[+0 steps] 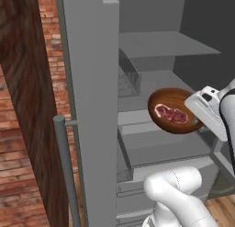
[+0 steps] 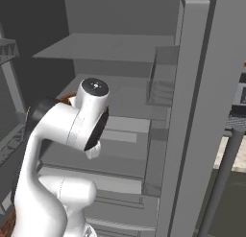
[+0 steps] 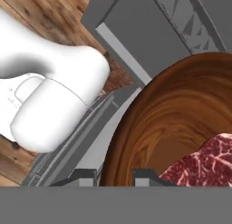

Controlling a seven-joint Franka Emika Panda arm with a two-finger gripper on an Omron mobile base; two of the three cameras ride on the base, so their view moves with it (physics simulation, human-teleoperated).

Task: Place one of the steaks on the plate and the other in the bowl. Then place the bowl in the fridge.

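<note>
1. Bowl (image 1: 174, 110) rim is pinched between your gripper's (image 3: 115, 175) two dark finger tips, seen at the bottom centre of the hand view; the jaws are closed down onto the rim wall, one tip outside and one inside.
2. You'll find the bowl right of centre in the left base view, carried in the air in front of the open fridge (image 1: 92, 106), level with the middle shelves and not yet resting on any of them.
3. One steak (image 1: 171, 114) lies inside the bowl; in the hand view it shows at the lower right.
4. Watch the tilt: in the left base view the bowl's mouth faces up and toward the camera rather than straight up, so its round opening reads as an oval running from upper left to lower right. The steak's long axis follows roughly the same line.
5. Judge the risk from that tilt: a steeper lean could let the steak slide toward the low rim and out.
6. A one-sided rim grip also looks likely to let the bowl swing or slip if you jolt it.
7. Mind the shelf edges and the open door on the left; clipping either while you push in could knock the bowl loose.
</note>
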